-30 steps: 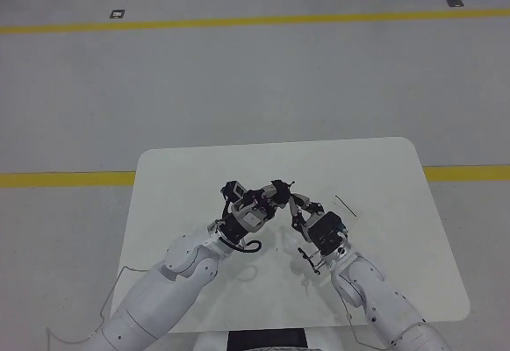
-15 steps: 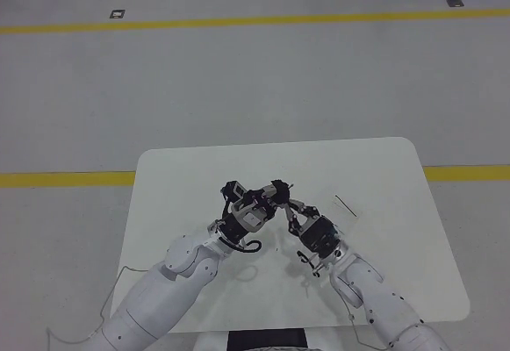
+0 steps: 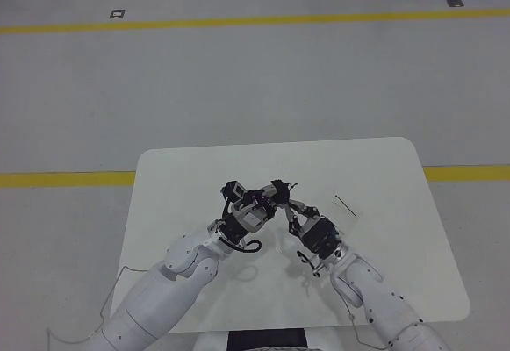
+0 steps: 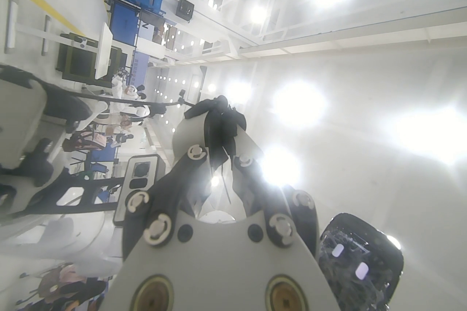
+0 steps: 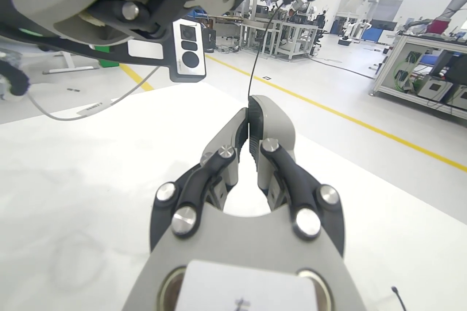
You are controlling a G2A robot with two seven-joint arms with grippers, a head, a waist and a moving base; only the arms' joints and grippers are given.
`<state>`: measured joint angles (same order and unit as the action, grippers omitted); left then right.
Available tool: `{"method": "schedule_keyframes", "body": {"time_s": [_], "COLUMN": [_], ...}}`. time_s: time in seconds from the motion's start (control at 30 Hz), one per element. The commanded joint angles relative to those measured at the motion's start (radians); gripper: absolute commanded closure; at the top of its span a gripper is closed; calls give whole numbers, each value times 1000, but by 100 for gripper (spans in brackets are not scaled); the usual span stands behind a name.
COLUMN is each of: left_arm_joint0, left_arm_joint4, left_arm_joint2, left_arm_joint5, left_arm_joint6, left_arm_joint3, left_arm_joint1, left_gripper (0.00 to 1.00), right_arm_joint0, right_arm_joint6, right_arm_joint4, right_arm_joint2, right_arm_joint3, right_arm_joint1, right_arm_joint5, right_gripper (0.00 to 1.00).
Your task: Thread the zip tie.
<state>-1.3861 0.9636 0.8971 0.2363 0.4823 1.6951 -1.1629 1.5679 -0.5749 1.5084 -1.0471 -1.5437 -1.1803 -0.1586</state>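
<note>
A thin black zip tie [image 5: 254,68], a hair-fine curved strap, is held in the air over the middle of the white table [image 3: 193,202]. The right gripper [image 5: 249,112] pinches one end between its pressed-together fingers. The left gripper [image 4: 219,123], at its 11 o'clock from above, is clamped on the other part. A second zip tie [image 3: 346,206] lies flat at their 3 o'clock. In all: two zip ties, two grippers, one table.

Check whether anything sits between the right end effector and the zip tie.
Nothing visible does: the right end effector is shut directly on the zip tie, whose thin strand rises unobstructed from its fingertips.
</note>
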Motion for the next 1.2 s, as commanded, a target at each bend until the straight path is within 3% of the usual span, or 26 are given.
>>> {"method": "schedule_keyframes", "body": {"time_s": [0.0,0.1,0.17,0.4,0.9,1.17], "left_arm_joint0": [0,0,0,0,0,0], "left_arm_joint4": [0,0,0,0,0,0], "left_arm_joint2": [0,0,0,0,0,0], "left_arm_joint5": [0,0,0,0,0,0], "left_arm_joint6": [0,0,0,0,0,0], "left_arm_joint3": [0,0,0,0,0,0], "left_arm_joint1": [0,0,0,0,0,0], "left_gripper": [100,100,100,100,100,100], "right_arm_joint0": [1,4,6,16,34,33], "right_arm_joint6": [-9,-29,-38,-56,-53,-54], "right_arm_joint4": [-11,-31,-42,-95,-186,-186], "right_arm_joint2": [-3,-5,-6,-15,-42,-46], "right_arm_joint3": [-3,-8,-10,-24,-76,-83], "right_arm_joint1": [-1,-2,-2,-5,-8,-11], "right_arm_joint5": [-5,-18,-25,-47,-96,-97], "right_gripper": [21,45,50,49,63,80]}}
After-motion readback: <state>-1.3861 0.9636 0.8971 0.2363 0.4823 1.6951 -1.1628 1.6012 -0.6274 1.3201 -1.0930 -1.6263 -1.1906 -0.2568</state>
